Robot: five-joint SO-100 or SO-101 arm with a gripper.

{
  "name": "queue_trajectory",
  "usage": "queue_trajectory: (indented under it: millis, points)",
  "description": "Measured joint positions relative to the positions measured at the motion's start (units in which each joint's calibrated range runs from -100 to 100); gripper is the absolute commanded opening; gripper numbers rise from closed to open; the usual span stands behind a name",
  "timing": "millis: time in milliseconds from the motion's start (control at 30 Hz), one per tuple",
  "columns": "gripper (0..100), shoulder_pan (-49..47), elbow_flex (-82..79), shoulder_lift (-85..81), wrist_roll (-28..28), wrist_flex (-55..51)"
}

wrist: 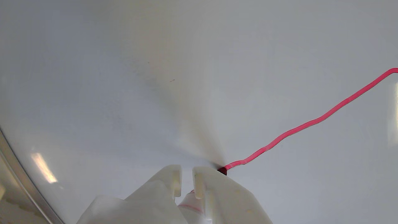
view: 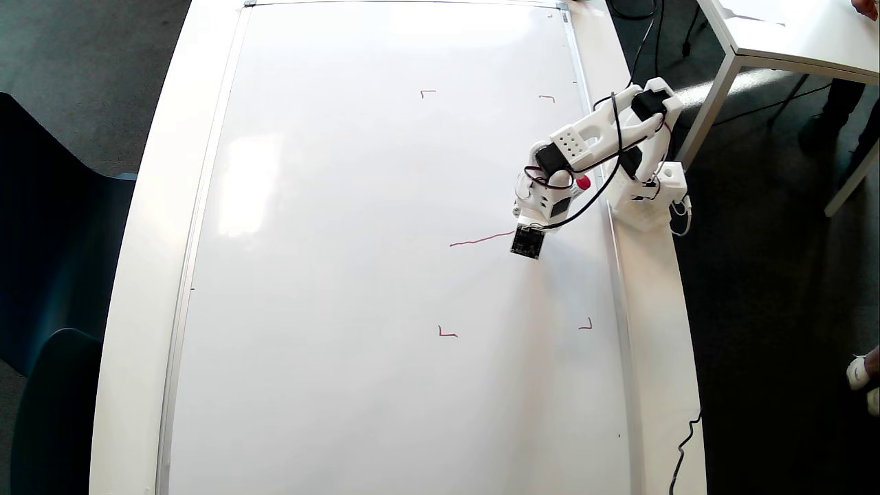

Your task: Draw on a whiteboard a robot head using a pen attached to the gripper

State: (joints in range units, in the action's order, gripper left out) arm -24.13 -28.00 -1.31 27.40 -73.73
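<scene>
The whiteboard (view: pixel 344 275) fills the table, with four small red corner marks, among them one (view: pixel 447 333) at lower middle. Of the robot head, one wavy red line (view: pixel 481 240) shows, running left from the arm's wrist. The white gripper (view: pixel 526 218) points down at the line's right end, and the pen's red end (view: pixel 584 183) sticks up behind it. In the wrist view the gripper (wrist: pixel 186 177) is shut on the pen (wrist: pixel 189 203). The pen's dark tip (wrist: pixel 222 170) touches the whiteboard (wrist: pixel 124 77) where the red line (wrist: pixel 311 122) ends.
The arm's base (view: pixel 646 199) stands on the white table rim to the board's right. The board's silver frame (wrist: pixel 28 193) lies at lower left in the wrist view. A second white table (view: pixel 790 34) is at top right, dark chairs (view: pixel 41 275) at left, a black cable (view: pixel 684 447) at lower right.
</scene>
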Motion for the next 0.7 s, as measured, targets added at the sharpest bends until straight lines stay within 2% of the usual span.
queue_trajectory:
  millis: [300,700]
  points:
    - [1,4.4,-2.4,-0.8,0.0,-0.5]
    - [1,19.9,-6.7,-1.9,-0.5,-0.6]
